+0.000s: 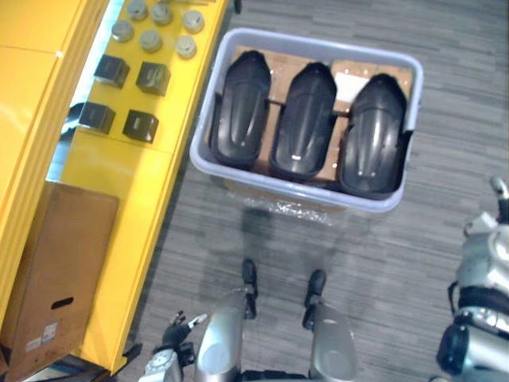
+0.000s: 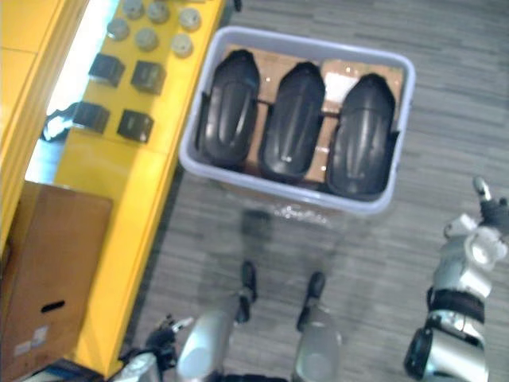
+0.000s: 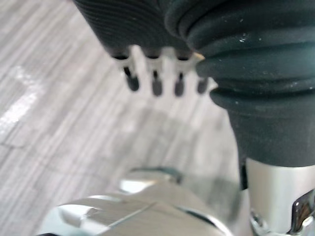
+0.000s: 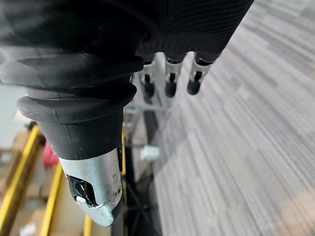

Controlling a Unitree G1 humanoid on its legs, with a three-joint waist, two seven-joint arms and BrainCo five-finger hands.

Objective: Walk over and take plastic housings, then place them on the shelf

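1. Three black plastic housings lie side by side in a pale grey bin [image 1: 318, 44] in the upper middle of the left eye view: the left housing [image 1: 240, 107], the middle housing [image 1: 305, 119] and the right housing [image 1: 372, 135]
2. Each housing lies lengthwise, its rounded end toward the top of the frame, just beside its neighbour; brown cardboard [image 1: 278, 60] shows under them on the bin's bottom
3. The bin stands raised above the grey striped floor [image 1: 382, 263], its left corner just beside the yellow shelf [image 1: 119, 175] that runs down the left side of the frame
4. On the shelf, in the upper left, sit four small black boxes [image 1: 111, 70] and, above them, a cluster of grey round caps [image 1: 150, 40]
5. A brown cardboard box [image 1: 60, 263] lies in the lower left, on the shelf
6. The left hand [image 3: 155, 83] hangs over the floor with its fingers straight, holding nothing; it sits in the lower left of the eye views, well apart from the bin
7. The right hand [image 4: 170, 83] is at the right edge, fingers likewise straight and empty, also well clear of the housings
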